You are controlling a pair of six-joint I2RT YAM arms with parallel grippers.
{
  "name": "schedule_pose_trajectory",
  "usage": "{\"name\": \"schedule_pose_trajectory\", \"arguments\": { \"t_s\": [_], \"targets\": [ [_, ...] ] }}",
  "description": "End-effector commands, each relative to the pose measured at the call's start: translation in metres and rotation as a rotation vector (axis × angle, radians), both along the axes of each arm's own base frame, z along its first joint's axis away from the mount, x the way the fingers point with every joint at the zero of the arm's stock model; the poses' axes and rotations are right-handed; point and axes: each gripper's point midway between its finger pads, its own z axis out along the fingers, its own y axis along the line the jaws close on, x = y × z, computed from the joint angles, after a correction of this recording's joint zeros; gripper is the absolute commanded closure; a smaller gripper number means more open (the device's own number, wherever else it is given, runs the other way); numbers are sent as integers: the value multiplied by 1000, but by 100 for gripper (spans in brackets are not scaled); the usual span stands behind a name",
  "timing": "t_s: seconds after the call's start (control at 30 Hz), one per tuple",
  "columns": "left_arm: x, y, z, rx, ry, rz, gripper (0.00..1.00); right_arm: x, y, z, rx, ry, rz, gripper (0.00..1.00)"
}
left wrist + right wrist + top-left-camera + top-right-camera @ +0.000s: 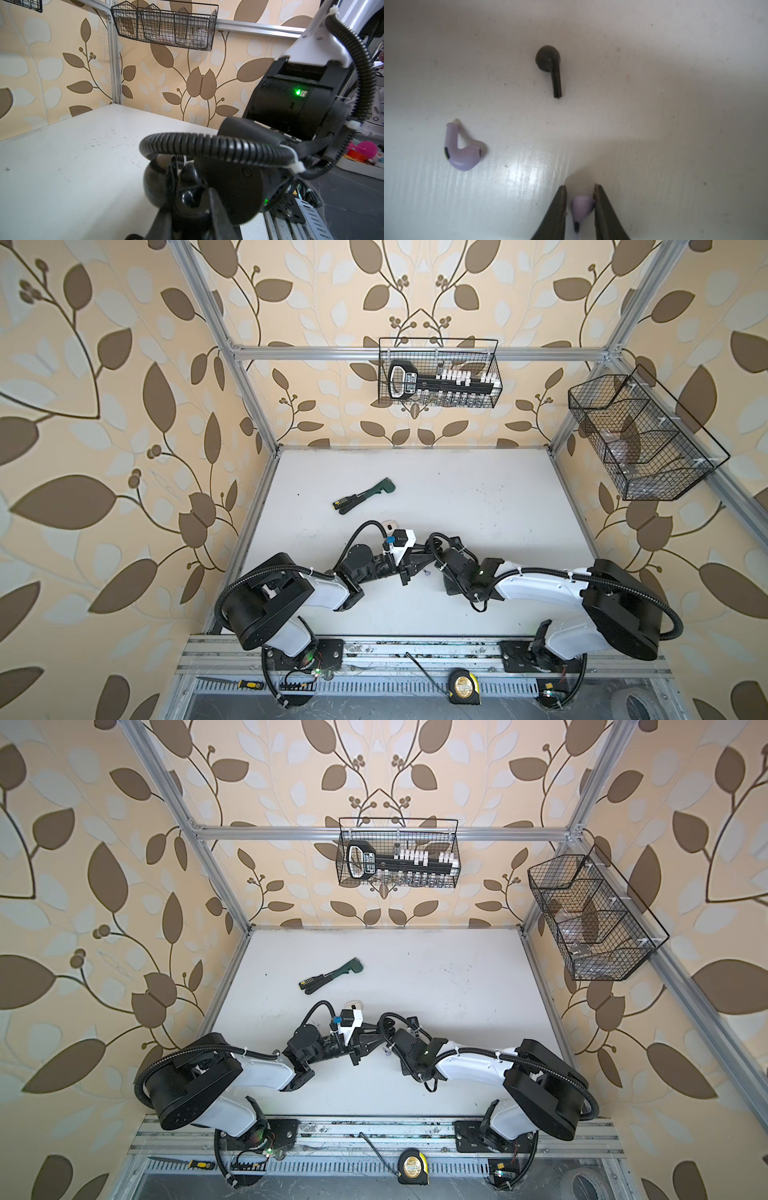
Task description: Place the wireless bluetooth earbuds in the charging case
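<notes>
My right gripper point(580, 187) points down at the white table, part open around a lilac earbud point(582, 204) with its stem running back between the fingers. A second lilac earbud point(464, 152) and a black earbud point(550, 62) lie loose on the table, apart from the jaws. The loose lilac one shows as a speck in both top views point(424, 572) point(387, 1050). My left gripper point(191, 187) hovers beside the right wrist, shut on a black rounded charging case point(189, 197). The case is blurred, so I cannot make out its sockets. Arms hide the right jaws in both top views.
A small white case point(390, 526) lies behind the left wrist. A green-handled tool point(363, 494) rests further back on the table point(478, 497). Wire baskets hang on the back wall point(438, 373) and right wall point(640, 435). A tape measure point(462, 686) and screwdriver point(245, 684) lie on the front rail.
</notes>
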Motion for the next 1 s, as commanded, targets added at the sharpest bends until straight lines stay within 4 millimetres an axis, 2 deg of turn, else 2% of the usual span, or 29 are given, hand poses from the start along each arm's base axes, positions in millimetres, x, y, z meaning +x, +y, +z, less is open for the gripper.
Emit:
{"name": "schedule_pose_trajectory", "arguments": {
  "t_s": [0.0,0.43,0.67,0.97],
  "targets": [
    [-13,0,18,-42,-73,-46,100,-18,-15,-18,-37,78,-9,77],
    [-12,0,18,-43,-75,-45,100,-21,-12,-12,13,74,0,72],
    [-13,0,18,-42,-76,-47,100,-21,-15,-12,9,69,-4,73],
    [-13,0,17,-41,-74,-47,100,-20,-19,-15,-2,72,-20,78]
  ]
}}
